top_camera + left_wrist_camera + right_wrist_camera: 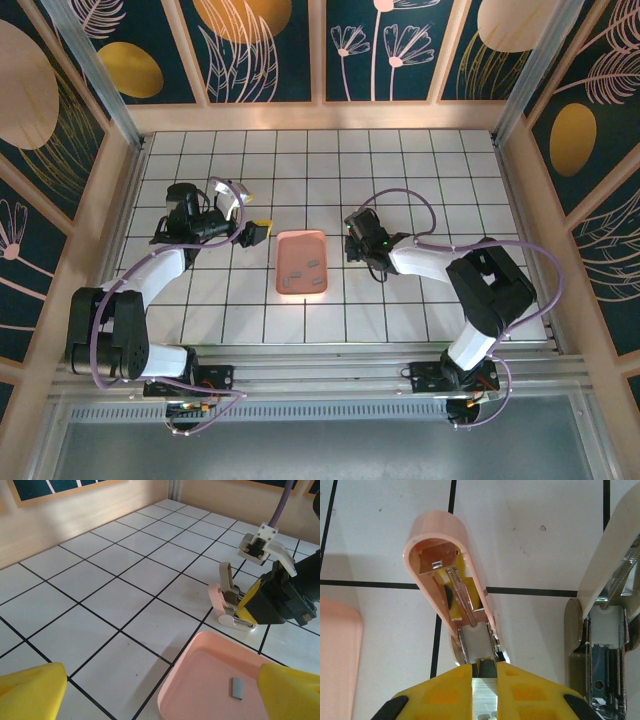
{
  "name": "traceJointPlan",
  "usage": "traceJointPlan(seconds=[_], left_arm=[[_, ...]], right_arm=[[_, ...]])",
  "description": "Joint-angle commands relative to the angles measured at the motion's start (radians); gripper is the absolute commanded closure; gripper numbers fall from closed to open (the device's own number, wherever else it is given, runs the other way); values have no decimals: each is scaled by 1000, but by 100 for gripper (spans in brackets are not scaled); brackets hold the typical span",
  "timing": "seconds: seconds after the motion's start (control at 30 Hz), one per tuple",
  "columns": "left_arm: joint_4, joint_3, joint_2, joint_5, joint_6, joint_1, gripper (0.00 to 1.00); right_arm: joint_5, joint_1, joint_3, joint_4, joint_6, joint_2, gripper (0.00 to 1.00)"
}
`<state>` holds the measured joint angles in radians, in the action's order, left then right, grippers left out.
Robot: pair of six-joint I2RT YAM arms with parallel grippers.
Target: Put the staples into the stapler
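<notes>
The stapler (445,535) lies flipped open on the white grid table, its pink lid and spring laid back and the metal channel (478,641) bare. My right gripper (484,667) hovers at the channel's near end, shut on a ribbed silvery strip of staples (485,695). From the left wrist view the stapler (220,600) sits just beyond the pink tray (180,670), with a right finger (250,602) on it. Four loose strips of staples (237,687) rest in the tray. My left gripper (160,700) is open and empty over the tray's corner.
A second opened stapler-like thing (605,640), white and taupe, lies close to the right of the pink one. From above, the tray (302,238) sits mid-table between my left gripper (257,233) and right gripper (353,232). Wooden walls ring the table.
</notes>
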<state>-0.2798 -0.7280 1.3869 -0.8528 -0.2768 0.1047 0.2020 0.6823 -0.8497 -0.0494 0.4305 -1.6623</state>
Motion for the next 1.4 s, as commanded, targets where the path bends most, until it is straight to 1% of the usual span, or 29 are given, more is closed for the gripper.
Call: traceJointPlan(seconds=[0.0,0.13,0.23,0.33,0.47,0.67,0.93,1.37], left_arm=[[4,-24,2,-14,-15,7,3],[30,-26,0,-24,-50,9,3],[45,-25,1,-33,-72,13,3],[52,-25,5,-43,-81,15,4],[60,-27,3,-38,-89,18,4],[63,-27,3,-33,-92,20,4],[64,-28,4,-33,-92,21,4],[65,-28,4,-34,-93,22,4]], right_arm=[[39,6,-18,-50,-26,52,85],[45,3,-42,-79,-46,93,85],[59,3,-75,-138,-60,88,85],[59,2,-89,-161,-75,68,85],[47,0,-87,-153,-78,45,85],[-5,-3,-94,-156,-78,18,85],[30,-9,-91,-166,-94,37,85],[17,-18,-74,-189,-107,15,85]])
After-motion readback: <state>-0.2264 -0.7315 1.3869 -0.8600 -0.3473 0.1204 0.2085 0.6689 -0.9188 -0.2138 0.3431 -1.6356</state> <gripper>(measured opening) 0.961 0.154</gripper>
